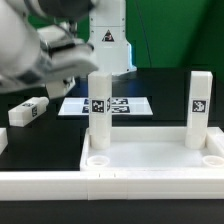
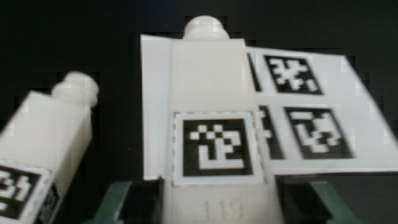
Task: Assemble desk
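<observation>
A white square leg (image 2: 214,120) with a black-and-white tag lies between my gripper's (image 2: 217,200) fingers (image 2: 121,200), and the gripper is shut on it. Its rounded tip points away, over the marker board (image 2: 311,110). Beside it lies a loose leg (image 2: 45,140), also seen at the exterior view's left (image 1: 28,112). The desk slab (image 1: 150,160) sits in front. Two legs, one (image 1: 99,110) and another (image 1: 199,105), stand upright at its far corners. The arm (image 1: 45,55) is blurred at upper left and hides part of the held leg there.
The marker board (image 1: 125,105) lies behind the slab. A low white rail (image 1: 40,185) runs along the front. The robot's white base (image 1: 110,40) with a tag stands at the back. Two round sockets, one (image 1: 98,158) and another (image 1: 212,158), show on the slab.
</observation>
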Tool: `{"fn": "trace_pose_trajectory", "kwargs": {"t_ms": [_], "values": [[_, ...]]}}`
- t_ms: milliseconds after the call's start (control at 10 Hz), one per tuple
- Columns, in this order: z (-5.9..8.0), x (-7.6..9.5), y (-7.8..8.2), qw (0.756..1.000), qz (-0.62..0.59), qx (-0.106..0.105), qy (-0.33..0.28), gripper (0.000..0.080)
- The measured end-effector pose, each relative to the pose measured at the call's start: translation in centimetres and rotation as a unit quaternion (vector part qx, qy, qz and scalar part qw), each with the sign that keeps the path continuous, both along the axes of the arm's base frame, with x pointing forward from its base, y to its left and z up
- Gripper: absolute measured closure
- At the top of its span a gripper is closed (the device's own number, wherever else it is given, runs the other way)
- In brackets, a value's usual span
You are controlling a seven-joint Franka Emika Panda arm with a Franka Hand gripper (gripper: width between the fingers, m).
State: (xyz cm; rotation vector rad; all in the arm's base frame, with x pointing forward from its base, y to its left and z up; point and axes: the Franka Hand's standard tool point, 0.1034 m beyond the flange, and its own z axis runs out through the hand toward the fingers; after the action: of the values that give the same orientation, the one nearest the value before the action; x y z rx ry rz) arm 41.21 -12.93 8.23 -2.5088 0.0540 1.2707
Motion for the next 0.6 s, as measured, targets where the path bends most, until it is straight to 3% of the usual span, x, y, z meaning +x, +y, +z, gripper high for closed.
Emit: {"fn": "trace_pose_trajectory", "kwargs": {"t_ms": [200,300,500,600], "values": [[4.6,0.1,0.3,1.000,-0.007,0.006,-0.026,0.0506],[6.8,-0.2,1.7,0.999,-0.019,-0.005,-0.033,0.0506],[9.5,0.6,6.7,0.993,-0.064,-0.048,-0.085,0.0506],[10.5,2.0,9.0,0.989,-0.076,-0.059,-0.117,0.0506]]}}
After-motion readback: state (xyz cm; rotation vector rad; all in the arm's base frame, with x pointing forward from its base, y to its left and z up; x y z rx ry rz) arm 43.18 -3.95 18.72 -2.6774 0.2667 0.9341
